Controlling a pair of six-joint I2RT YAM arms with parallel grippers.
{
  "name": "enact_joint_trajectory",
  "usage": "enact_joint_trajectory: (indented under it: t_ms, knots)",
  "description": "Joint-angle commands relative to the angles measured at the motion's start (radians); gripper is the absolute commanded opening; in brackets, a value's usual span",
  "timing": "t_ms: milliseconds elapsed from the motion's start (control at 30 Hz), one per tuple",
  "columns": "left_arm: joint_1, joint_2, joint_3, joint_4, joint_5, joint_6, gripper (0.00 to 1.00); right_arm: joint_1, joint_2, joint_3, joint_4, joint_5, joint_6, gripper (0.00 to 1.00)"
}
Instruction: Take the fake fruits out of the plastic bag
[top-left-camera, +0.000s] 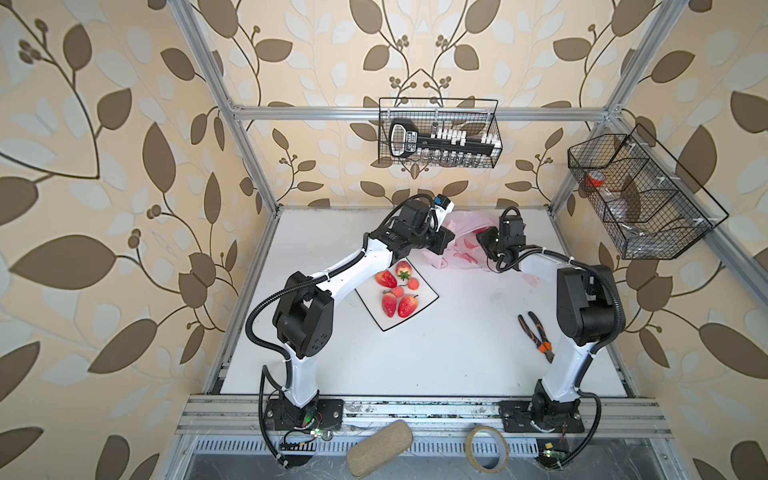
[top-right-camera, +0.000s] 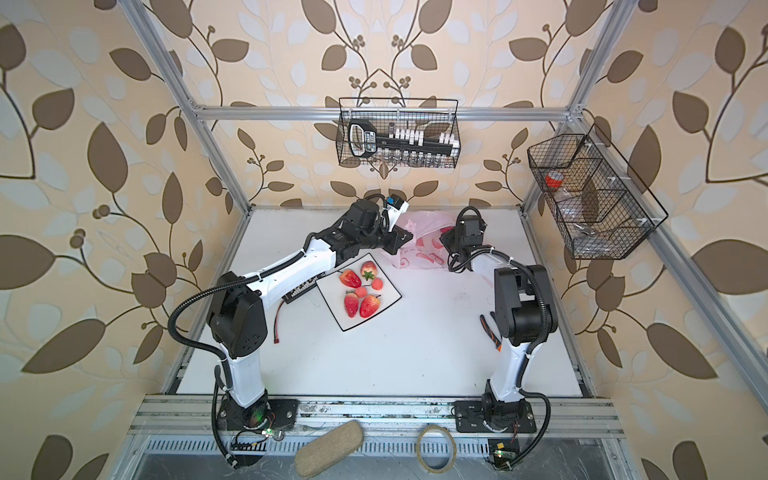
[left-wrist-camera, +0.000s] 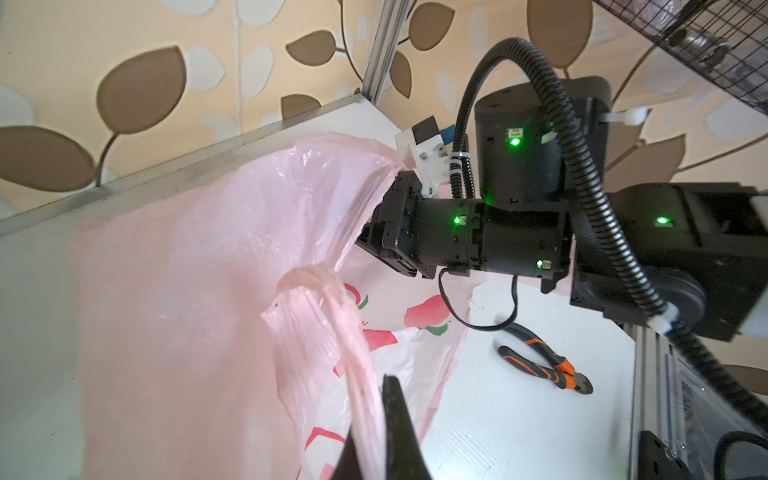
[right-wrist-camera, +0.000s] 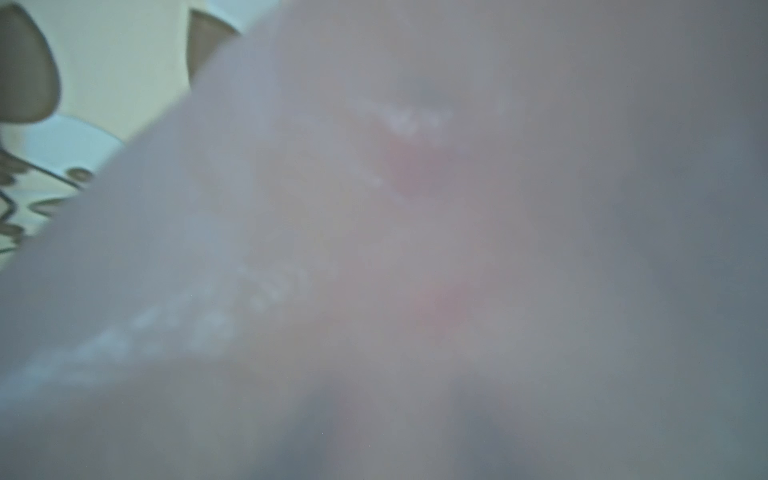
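Evidently, left claw (left-wrist-camera: 370, 415) pinches the plastic bag (left-wrist-camera: 187, 291) handle — right claw (left-wrist-camera: 376, 232) (buried inside): cannot tell.

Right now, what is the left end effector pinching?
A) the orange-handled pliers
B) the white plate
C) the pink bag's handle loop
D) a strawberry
C: in the left wrist view, the twisted handle loop of the pink plastic bag runs between the fingers of the shut left end effector.

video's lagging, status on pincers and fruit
Left pincer shut on bag handle. Right pincer in bag, jaws hidden. Six fruits on plate. Pliers well clear.
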Motion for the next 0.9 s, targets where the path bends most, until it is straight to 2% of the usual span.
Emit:
enact_joint_trajectory:
  t_ms: [0, 167, 300, 600, 867]
  knots:
    - [-0.001, -0.074, -0.031, 0.038, 0.066, -0.014, 0.0, -0.001, 0.037, 0.055, 0.038, 0.005, 0.068, 0.48]
    - [-0.014, -0.107, -0.047, 0.025, 0.084, -0.011, 0.0, 0.0, 0.13, 0.125, 0.102, 0.026, 0.189, 0.48]
    - [-0.032, -0.134, -0.058, 0.016, 0.098, -0.01, 0.0, 0.001, 0.201, 0.21, 0.096, 0.05, 0.231, 0.5]
    - [-0.067, -0.176, -0.058, -0.014, 0.147, 0.005, 0.0, -0.001, 0.327, 0.34, 0.065, 0.106, 0.267, 0.58]
    - [-0.102, -0.209, -0.043, -0.048, 0.224, 0.016, 0.0, -0.001, 0.405, 0.407, 0.042, 0.095, 0.287, 0.65]
